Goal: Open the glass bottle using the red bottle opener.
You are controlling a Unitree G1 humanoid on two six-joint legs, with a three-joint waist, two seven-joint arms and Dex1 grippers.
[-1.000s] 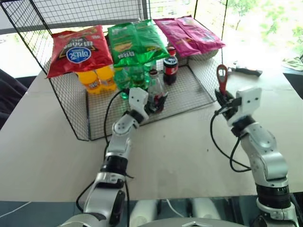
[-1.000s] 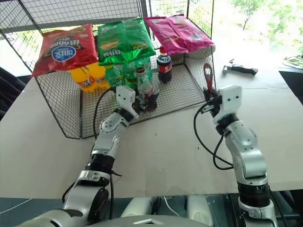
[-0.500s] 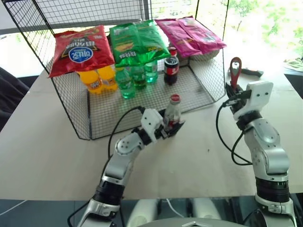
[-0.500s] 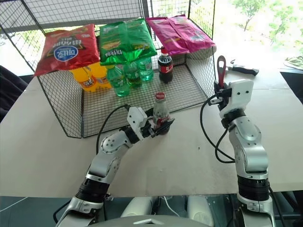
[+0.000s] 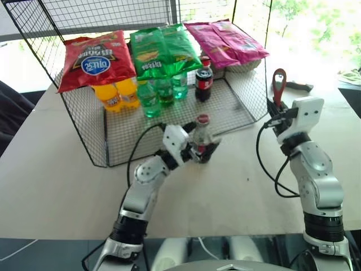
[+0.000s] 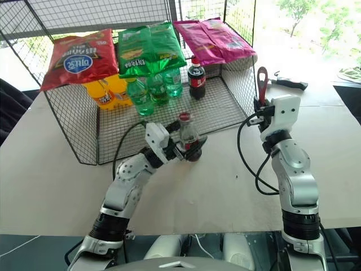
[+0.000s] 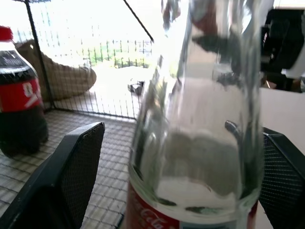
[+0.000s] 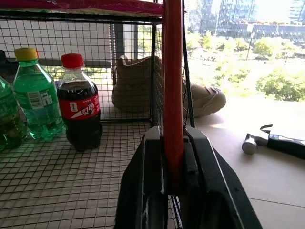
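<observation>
The glass bottle (image 5: 201, 138) stands upright near the middle of the picture, at the front edge of the wire rack (image 5: 84, 121), with its red cap on top. The left pincer (image 5: 198, 151) is around its lower part. In the left wrist view the two black fingers (image 7: 71, 171) are spread wide, one on each side of the glass, and do not press on it.

The red bottle opener (image 5: 277, 86) is at the right of the picture, sticking straight up. The right pincer (image 5: 274, 116) is pinching its handle tight.

In the rack behind are green bottles (image 5: 158, 93), orange bottles (image 5: 115, 95) and a plastic cola bottle (image 5: 203, 81). Chip bags (image 5: 161, 49) lie on top. A black-handled tool (image 5: 296, 86) lies on the pale bench (image 5: 51, 175) at the far right.
</observation>
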